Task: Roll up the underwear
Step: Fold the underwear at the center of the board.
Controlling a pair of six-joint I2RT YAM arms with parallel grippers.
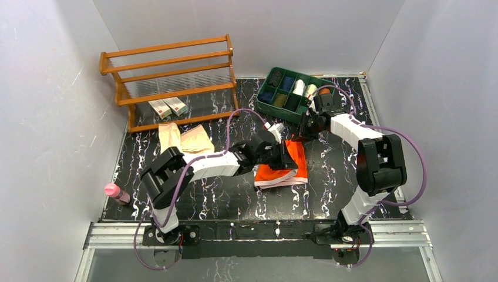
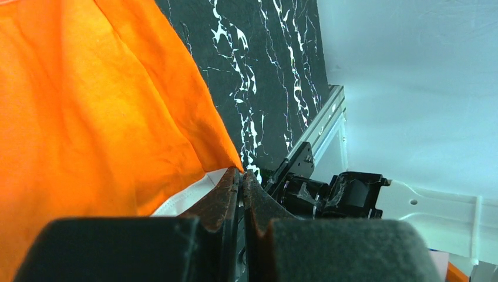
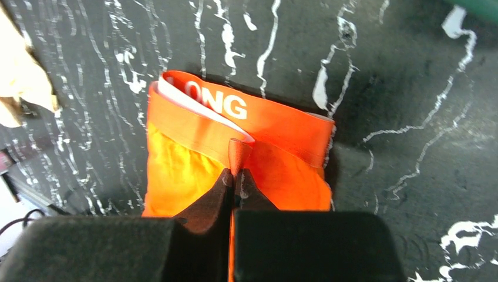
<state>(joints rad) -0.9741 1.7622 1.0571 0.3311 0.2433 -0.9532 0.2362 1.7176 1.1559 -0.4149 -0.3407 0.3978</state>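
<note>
The bright orange underwear with white trim lies partly folded on the black marbled table, mid-centre. In the right wrist view its waistband carries white letters. My left gripper is shut, with a corner of the orange cloth pinched at its tips beside the white trim. My right gripper is shut on a raised fold of the same garment at its far edge. The tan underwear lies flat to the left, apart from both grippers, and shows at the edge of the right wrist view.
A green compartment tray holding several rolled garments stands at the back right. A wooden rack stands at the back left with two small white boxes under it. A pink bottle lies at the left edge.
</note>
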